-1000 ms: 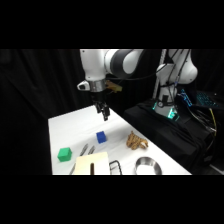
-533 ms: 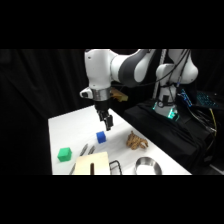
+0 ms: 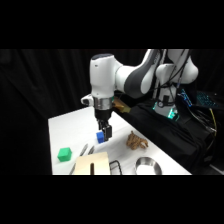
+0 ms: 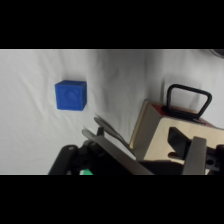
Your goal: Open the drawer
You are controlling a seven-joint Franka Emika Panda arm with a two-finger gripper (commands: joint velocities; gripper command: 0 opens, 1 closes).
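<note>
The drawer's pale cream box (image 3: pixel 92 164) stands at the table's front edge, with a dark slot in its top and a black wire handle (image 3: pixel 115 167) on its right face. In the wrist view the box (image 4: pixel 160 140) fills the lower right. Its handle (image 4: pixel 187 102) points up, and a thin reddish strip shows at that front. My gripper (image 3: pixel 104 130) hangs behind the box, well above the table and off to the side of a blue cube (image 3: pixel 101 137). It touches neither. In the wrist view my gripper (image 4: pixel 132 167) is open, with one finger (image 4: pixel 196 156) over the box.
A green cube (image 3: pixel 64 154) lies left of the box. Metal tongs (image 3: pixel 85 149) rest between the two, and also show in the wrist view (image 4: pixel 107 142). A brown lump (image 3: pixel 136 141) and a round metal bowl (image 3: pixel 147 166) sit to the right. The blue cube (image 4: pixel 70 94) lies alone on white table.
The arm has swung forward and down. The gripper now hangs lower, still well above the table, off to the side of the blue cube and nearer the box. Nothing on the table has moved.
</note>
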